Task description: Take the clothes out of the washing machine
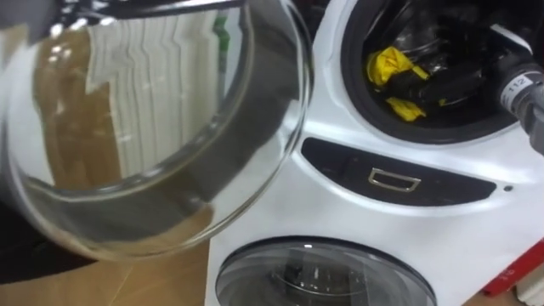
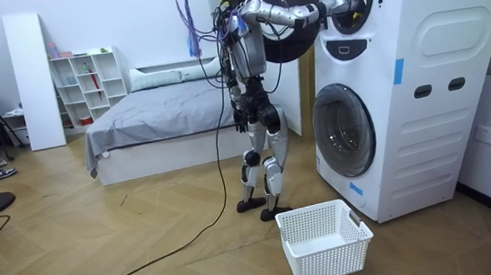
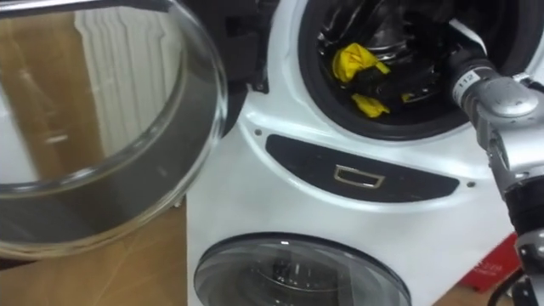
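My right hand (image 1: 427, 86) deep in the washing machine's (image 1: 340, 208) upper drum (image 1: 425, 34), dark fingers open beside a yellow cloth (image 1: 387, 65), cloth lying loose in the drum, glass door (image 1: 170, 127) open at left

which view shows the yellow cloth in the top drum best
Right eye view: the yellow cloth sits clear in the upper drum by the right hand. Left eye view shows it likewise, further right; room view, too small to tell.

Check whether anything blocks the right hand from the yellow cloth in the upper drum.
Nothing visible does. The glass door hangs open to the left, and the right hand is inside the drum at the yellow cloth.
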